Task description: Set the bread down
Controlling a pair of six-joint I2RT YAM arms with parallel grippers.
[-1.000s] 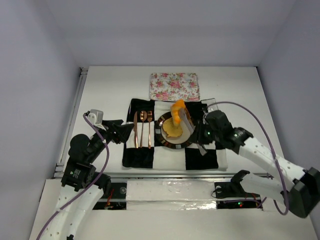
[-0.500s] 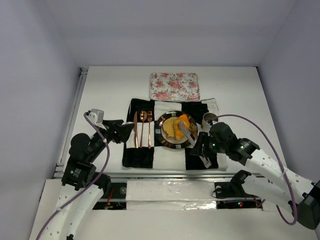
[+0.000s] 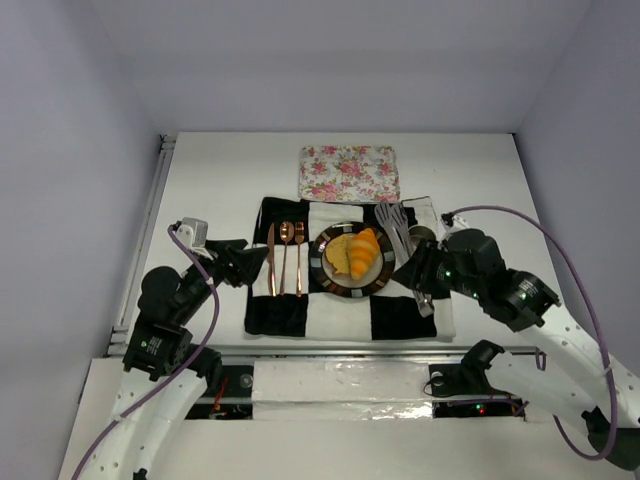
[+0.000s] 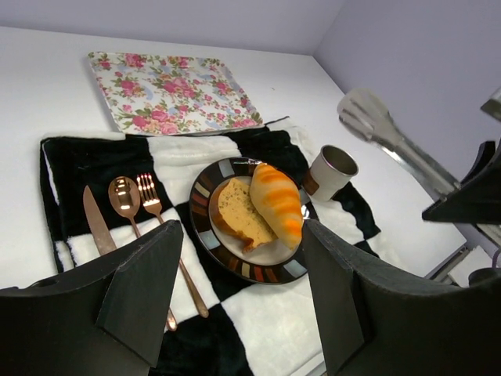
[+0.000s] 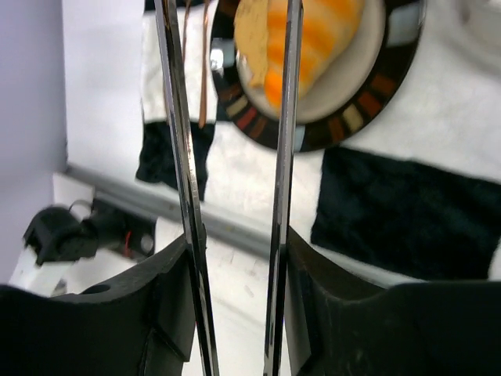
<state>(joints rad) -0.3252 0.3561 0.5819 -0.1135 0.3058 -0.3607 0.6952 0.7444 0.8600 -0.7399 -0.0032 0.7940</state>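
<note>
The golden-orange croissant and the yellow-tan slice lie side by side on the dark-rimmed plate. In the left wrist view the croissant leans on the slice. My right gripper is shut on metal tongs, whose empty tips hang right of the plate, over the cup. In the right wrist view the tong arms stand apart between my fingers, with the croissant beyond them. My left gripper is open and empty, left of the cutlery.
A black-and-white checkered placemat lies under the plate. A copper knife, spoon and fork lie left of the plate. A small cup stands right of it. A floral napkin lies behind the mat.
The tongs lowered the croissant onto the plate beside the slice, let it go, and my right arm drew back to the right with the tongs empty. The left arm has not moved.
</note>
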